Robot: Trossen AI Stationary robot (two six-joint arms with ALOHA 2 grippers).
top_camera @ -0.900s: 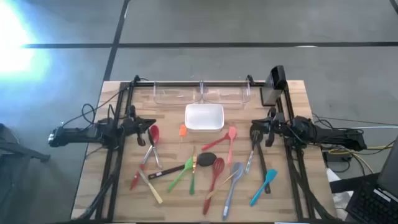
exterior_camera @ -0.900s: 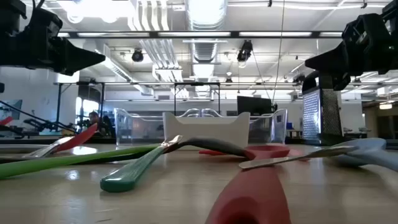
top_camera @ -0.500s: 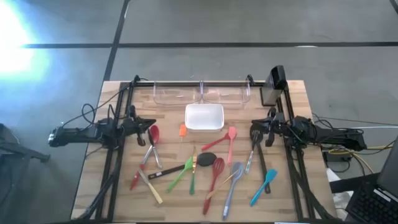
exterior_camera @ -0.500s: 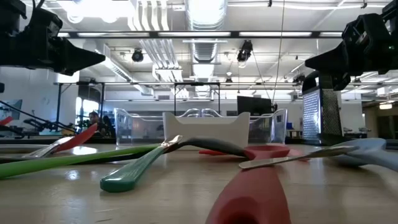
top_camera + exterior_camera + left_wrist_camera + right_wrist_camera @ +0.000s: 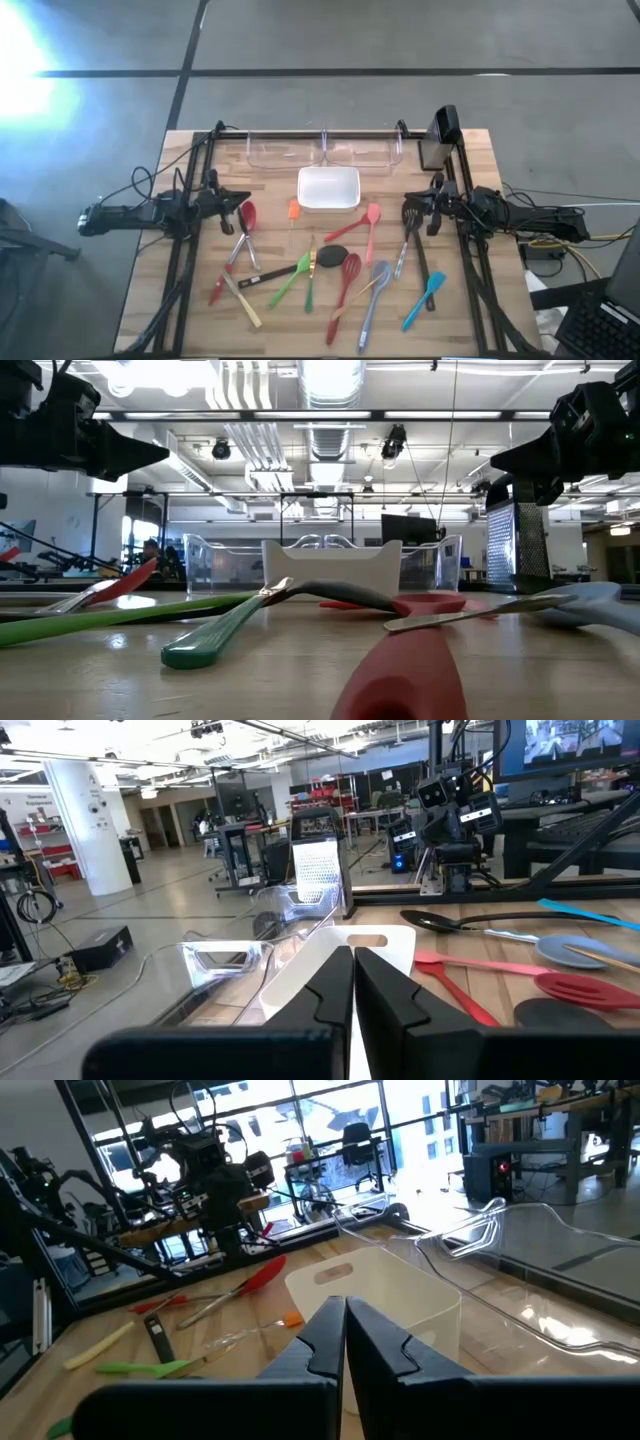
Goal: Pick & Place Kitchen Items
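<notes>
We judged the utensils (image 5: 340,275) light, slim, slippery (grab mid-handle); left gripper (image 5: 353,982) and right gripper (image 5: 346,1332) were closed, empty.

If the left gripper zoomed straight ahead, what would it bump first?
Probably the white square dish: the left gripper, fingers closed, aims right at it. But it may hang higher than the dish and pass over.

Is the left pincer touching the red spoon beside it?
Apart. The low view shows the left pincer hanging well above the red spoon, with open air between them. Its fingers are shut and hold nothing.
</notes>
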